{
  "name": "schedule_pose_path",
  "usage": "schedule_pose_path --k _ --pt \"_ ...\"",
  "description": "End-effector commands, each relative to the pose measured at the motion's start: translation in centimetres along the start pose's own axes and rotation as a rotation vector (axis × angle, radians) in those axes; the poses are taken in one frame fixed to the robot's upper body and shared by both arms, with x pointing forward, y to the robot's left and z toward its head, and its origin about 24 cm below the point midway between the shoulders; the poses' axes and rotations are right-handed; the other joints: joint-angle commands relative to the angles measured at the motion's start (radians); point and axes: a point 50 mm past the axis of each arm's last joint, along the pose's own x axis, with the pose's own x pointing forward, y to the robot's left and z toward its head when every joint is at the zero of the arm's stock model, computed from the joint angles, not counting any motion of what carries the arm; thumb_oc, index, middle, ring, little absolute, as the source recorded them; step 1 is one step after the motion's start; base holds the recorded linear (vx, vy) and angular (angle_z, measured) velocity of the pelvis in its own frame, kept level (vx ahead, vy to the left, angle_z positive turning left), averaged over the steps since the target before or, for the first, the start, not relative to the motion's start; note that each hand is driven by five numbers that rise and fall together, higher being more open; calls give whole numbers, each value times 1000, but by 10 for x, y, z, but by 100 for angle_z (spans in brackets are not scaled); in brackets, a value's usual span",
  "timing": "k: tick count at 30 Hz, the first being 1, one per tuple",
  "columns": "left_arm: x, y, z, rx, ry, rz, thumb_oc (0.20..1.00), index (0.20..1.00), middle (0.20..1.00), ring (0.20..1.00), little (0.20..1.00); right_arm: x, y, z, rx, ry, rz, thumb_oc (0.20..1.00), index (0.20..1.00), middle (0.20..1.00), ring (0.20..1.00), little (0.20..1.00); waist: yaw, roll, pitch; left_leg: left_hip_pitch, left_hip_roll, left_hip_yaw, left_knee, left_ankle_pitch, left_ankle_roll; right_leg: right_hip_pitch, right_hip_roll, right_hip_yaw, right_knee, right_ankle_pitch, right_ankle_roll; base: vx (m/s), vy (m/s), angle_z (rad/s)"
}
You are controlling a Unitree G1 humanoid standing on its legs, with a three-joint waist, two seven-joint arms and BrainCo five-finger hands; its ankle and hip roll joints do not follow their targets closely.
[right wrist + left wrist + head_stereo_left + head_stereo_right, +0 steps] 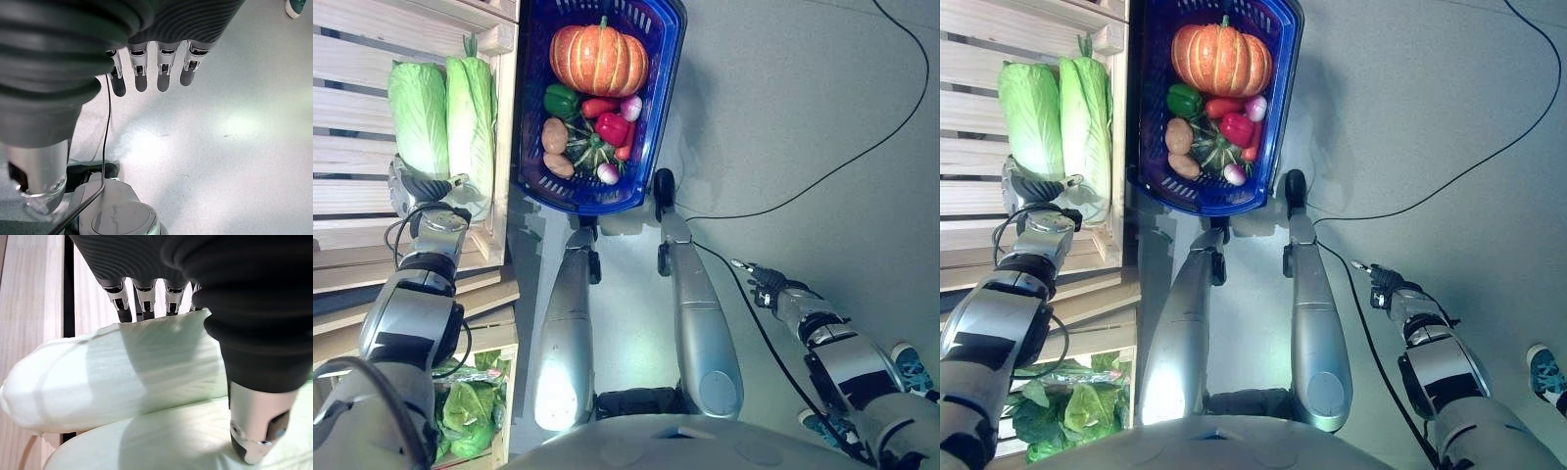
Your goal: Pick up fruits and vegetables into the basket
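Reaching onto the wooden shelf [352, 147] at the left, the left hand [419, 188] sits at the near ends of two napa cabbages [445, 113] that lie side by side on the slats. In the left wrist view its fingers [145, 299] go over the top of one pale cabbage and down its far side, with the thumb [254, 426] pressed on the neighbouring cabbage. The fingertips are hidden behind the leaves, so I cannot tell whether the hand has a real hold on either one.

Just right of the shelf stands the blue basket [533, 117], already loaded: an orange pumpkin [599, 59] at the far end, then a green pepper [560, 100], a tomato [597, 106], a red pepper [612, 127], a dark green squash [590, 152], two potatoes [555, 135] along the left wall, and small radishes [631, 106] towards the right.

Lower down on the left, a second wooden crate [499, 338] holds leafy green lettuce [470, 406].

The right hand [756, 277] hangs out to the right over the grey floor [803, 117], well apart from the basket — its fingers [166, 66] are straight and relaxed and it holds nothing.
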Motion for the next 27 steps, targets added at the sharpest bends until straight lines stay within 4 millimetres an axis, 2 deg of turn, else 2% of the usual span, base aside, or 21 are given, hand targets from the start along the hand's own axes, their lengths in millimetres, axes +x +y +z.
schedule_pose_path --k 1,10,19,20,21,22,23,27 --pt "-11 1 -50 78 189 37 1000 1000 1000 1000 1000 -4 -24 -27 -31 87 -61 1000 1000 1000 1000 1000 17 12 -38 -28 -17 -24 -40 33 -15 8 50 -48 150 -197 -6 0 0 0" --pt "-15 -3 -56 146 216 34 1000 1000 1000 1000 1000 -4 -20 -23 -19 82 -53 1000 1000 1000 1000 1000 22 1 -38 -40 -16 -29 -38 35 -18 -4 51 -52 153 -196 -5 1 0 1" --pt "-14 -4 -49 272 135 27 1000 1000 1000 1000 1000 -4 -22 -21 -18 74 -54 1000 1000 1000 1000 1000 23 1 -38 -39 -18 -32 -52 38 -19 -6 53 -51 139 -189 -4 0 -1 0" --pt "-14 -4 -49 281 123 23 768 768 768 768 768 -4 -22 -22 -17 73 -54 1000 1000 1000 1000 1000 23 2 -38 -39 -18 -32 -53 39 -19 -5 53 -51 137 -188 -4 0 0 0" --pt "-14 -5 -48 282 113 21 460 460 460 460 460 -4 -22 -22 -17 70 -55 1000 1000 1000 1000 1000 23 3 -38 -40 -19 -32 -55 39 -19 -6 53 -51 136 -188 -4 0 0 0" --pt "-15 -6 -48 279 109 15 238 238 238 238 238 -4 -22 -21 -19 68 -55 1000 1000 1000 1000 1000 23 4 -38 -39 -19 -32 -57 40 -19 -6 53 -50 135 -187 -4 0 0 0" --pt "-15 -7 -47 278 103 6 200 200 200 200 200 -4 -21 -21 -21 67 -56 1000 1000 1000 1000 1000 23 5 -38 -39 -19 -32 -60 41 -19 -6 53 -49 132 -186 -3 0 0 0" --pt "-14 -8 -45 275 85 -21 200 200 200 200 200 -4 -23 -20 -18 59 -59 1000 1000 1000 1000 1000 25 9 -38 -41 -20 -32 -64 44 -19 -7 52 -53 127 -184 -3 0 0 0"
